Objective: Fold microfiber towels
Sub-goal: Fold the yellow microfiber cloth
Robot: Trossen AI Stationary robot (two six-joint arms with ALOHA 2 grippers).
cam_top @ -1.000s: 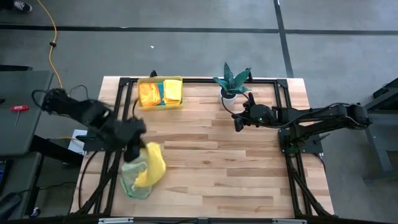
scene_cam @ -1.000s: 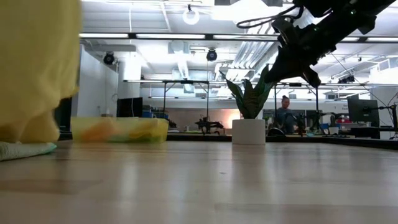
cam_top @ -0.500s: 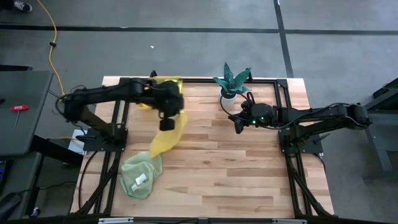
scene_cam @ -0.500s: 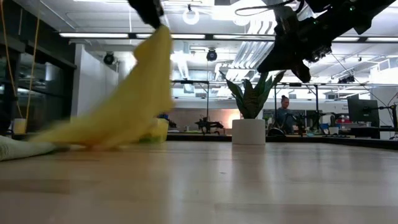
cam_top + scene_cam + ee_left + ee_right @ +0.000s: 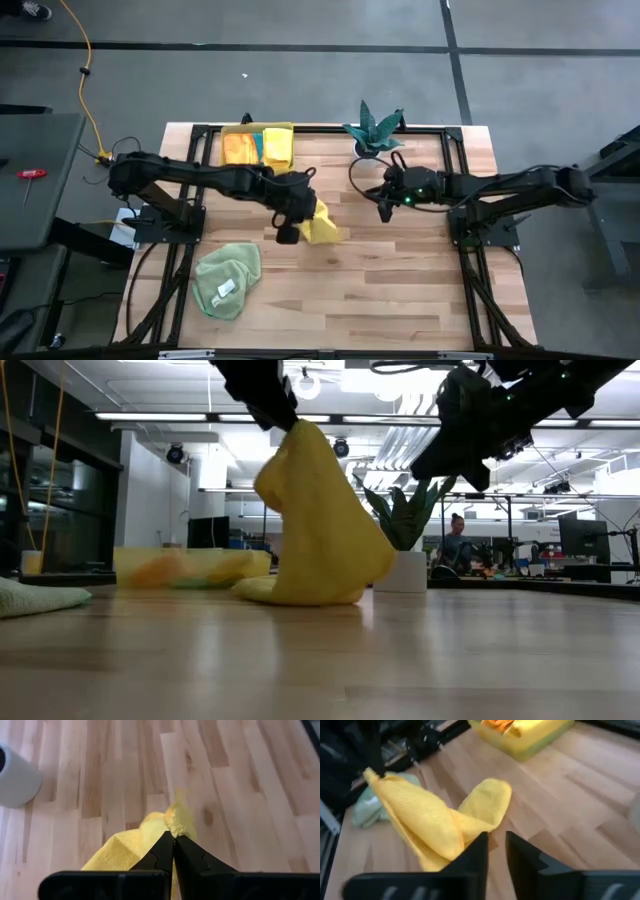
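Observation:
My left gripper (image 5: 300, 208) is over the middle of the table, shut on a yellow towel (image 5: 323, 226). The towel also shows in the low view (image 5: 320, 530) and the right wrist view (image 5: 435, 830). A light green towel (image 5: 226, 280) lies crumpled on the table at the near left. My right gripper (image 5: 385, 197) is open and empty. It hovers above the table right of the yellow towel, with its fingers (image 5: 479, 851) pointing toward it. My left gripper pinches a corner of the yellow towel (image 5: 176, 822) between its two fingertips (image 5: 165, 845). It comes from above, slanting down. The towel hangs bunched below the fingers, and its lower end (image 5: 300, 592) rests on the table.
A translucent yellow bin (image 5: 258, 150) with orange and yellow cloths stands at the far left. A potted plant in a white pot (image 5: 372, 132) stands at the far edge, just behind my right gripper. Bare wood lies on the near right of the table.
My left gripper has lifted the yellow towel off the green one at the near left. It swung toward the far edge by the bin, then came right and down to the table's middle. The towel trailed behind and now rests there by its lower end. The green towel stayed.

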